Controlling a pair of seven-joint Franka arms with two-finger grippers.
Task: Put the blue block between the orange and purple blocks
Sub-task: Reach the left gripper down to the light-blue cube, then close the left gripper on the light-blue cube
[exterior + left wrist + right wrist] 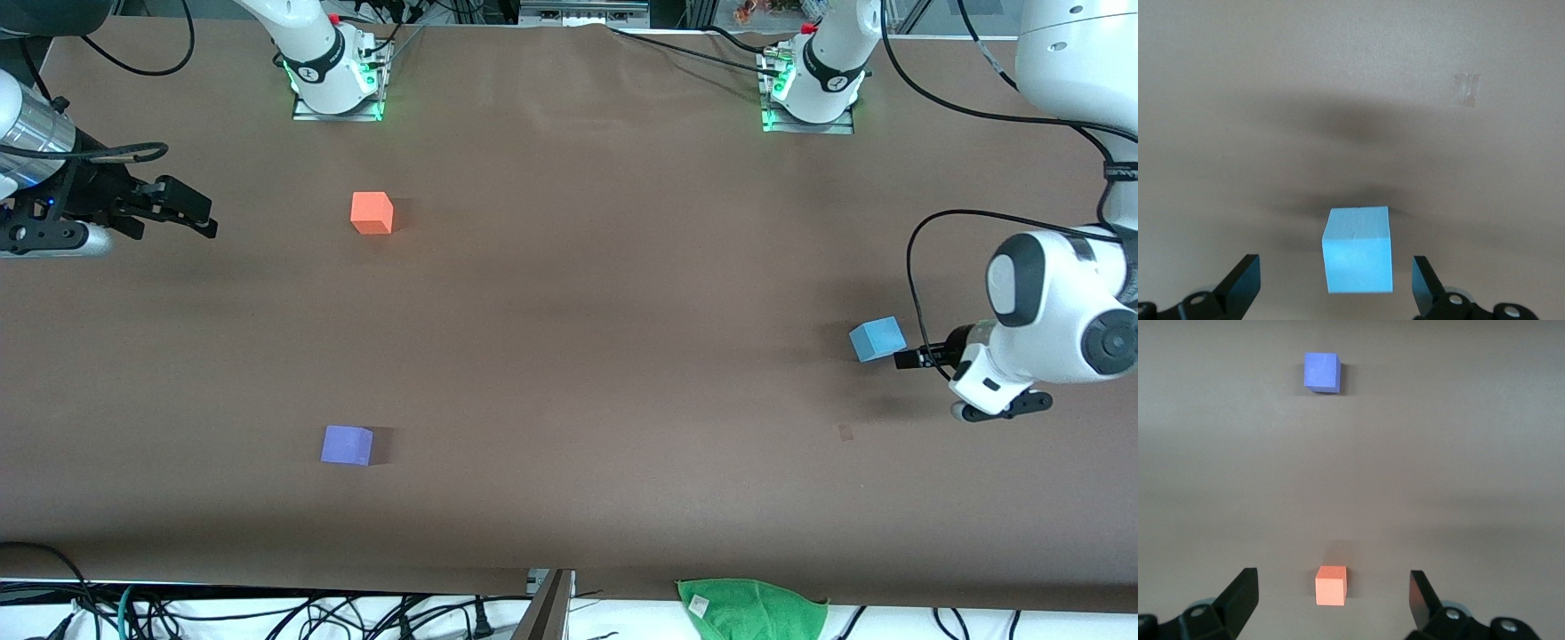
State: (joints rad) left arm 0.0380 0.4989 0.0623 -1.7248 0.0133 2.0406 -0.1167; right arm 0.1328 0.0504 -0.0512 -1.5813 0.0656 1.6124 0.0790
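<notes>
The blue block (877, 339) sits on the brown table toward the left arm's end. My left gripper (914, 358) is well above the table near it and open. In the left wrist view the blue block (1358, 249) lies in line with the gap of the left gripper (1335, 265), and neither finger touches it. The orange block (372, 213) is toward the right arm's end, farther from the front camera than the purple block (347, 444). My right gripper (203, 218) is open and empty, waiting at its end of the table. The right wrist view shows the right gripper (1333, 580), the orange block (1331, 585) and the purple block (1321, 372).
A green cloth (751, 609) lies at the table's edge nearest the front camera. A small tape mark (845, 433) is on the table near the blue block and also shows in the left wrist view (1467, 89). Cables hang along the table's edges.
</notes>
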